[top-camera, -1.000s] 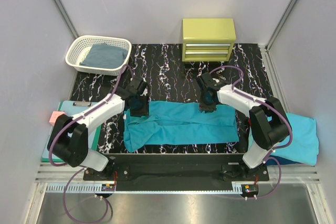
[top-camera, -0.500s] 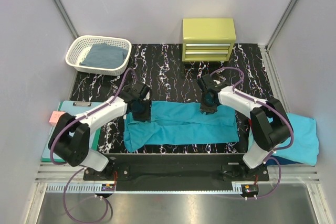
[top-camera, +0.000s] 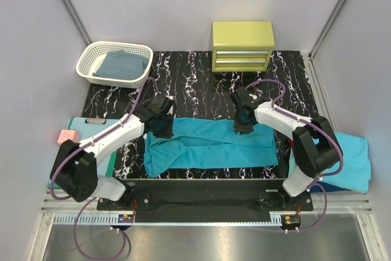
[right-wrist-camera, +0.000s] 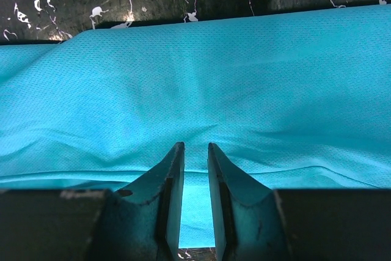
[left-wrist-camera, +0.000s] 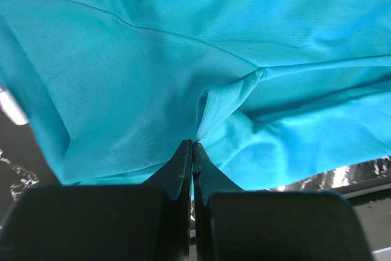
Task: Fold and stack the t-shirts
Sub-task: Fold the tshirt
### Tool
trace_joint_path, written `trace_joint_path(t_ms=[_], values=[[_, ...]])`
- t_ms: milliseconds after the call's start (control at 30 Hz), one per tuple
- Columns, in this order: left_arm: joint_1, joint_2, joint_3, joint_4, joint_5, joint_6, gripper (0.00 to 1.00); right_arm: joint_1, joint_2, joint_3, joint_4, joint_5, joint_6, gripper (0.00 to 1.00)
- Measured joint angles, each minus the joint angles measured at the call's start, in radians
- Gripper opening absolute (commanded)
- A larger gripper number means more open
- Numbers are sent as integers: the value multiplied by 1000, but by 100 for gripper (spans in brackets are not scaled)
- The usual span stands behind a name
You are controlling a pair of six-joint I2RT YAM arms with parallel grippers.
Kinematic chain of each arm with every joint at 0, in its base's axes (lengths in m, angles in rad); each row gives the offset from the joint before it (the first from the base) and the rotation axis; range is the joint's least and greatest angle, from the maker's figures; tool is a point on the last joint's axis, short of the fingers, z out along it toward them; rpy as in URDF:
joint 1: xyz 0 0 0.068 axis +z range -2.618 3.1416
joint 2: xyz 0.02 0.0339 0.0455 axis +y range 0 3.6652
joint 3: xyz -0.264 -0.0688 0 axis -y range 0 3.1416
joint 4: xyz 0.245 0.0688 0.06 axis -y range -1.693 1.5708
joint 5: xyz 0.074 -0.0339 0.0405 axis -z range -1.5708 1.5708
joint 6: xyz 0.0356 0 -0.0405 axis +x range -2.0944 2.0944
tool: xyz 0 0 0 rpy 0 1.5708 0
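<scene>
Teal shirt point(top-camera: 211, 145): lies spread in a long band across the near part of the tabletop point(top-camera: 195, 84), between the two arms, rumpled at its left end.
Left gripper point(top-camera: 162, 128): at the shirt's far left corner; in the wrist view point(left-wrist-camera: 192, 151) the jaws are pressed together on a small raised pinch of cloth.
Right gripper point(top-camera: 243, 125): at the shirt's far edge, right of the middle; in the wrist view point(right-wrist-camera: 194, 151) the jaws stand narrowly apart with teal cloth seen through the gap, not gripped.
Light shirt point(top-camera: 354, 160): on the right, beyond the tabletop's edge, lying on something dark blue.
Basket point(top-camera: 91, 65): white, at the far left corner, holding a folded grey-blue cloth point(top-camera: 122, 64).
Drawers point(top-camera: 242, 46): yellow-green chest at the far edge.
Clipboard point(top-camera: 79, 128): mint green, on the left, partly under the left arm, with a pink note point(top-camera: 66, 136) beside it.
</scene>
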Motion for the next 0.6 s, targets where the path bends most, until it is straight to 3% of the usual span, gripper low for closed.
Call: trace_joint_path(t_ms=[333, 600], values=[[-61, -84, 44, -60, -30, -32, 0, 0, 0, 0, 3, 0, -1, 29], [-131, -123, -18, -89, -31, -92, 0, 0, 0, -2, 10, 2, -5, 29]])
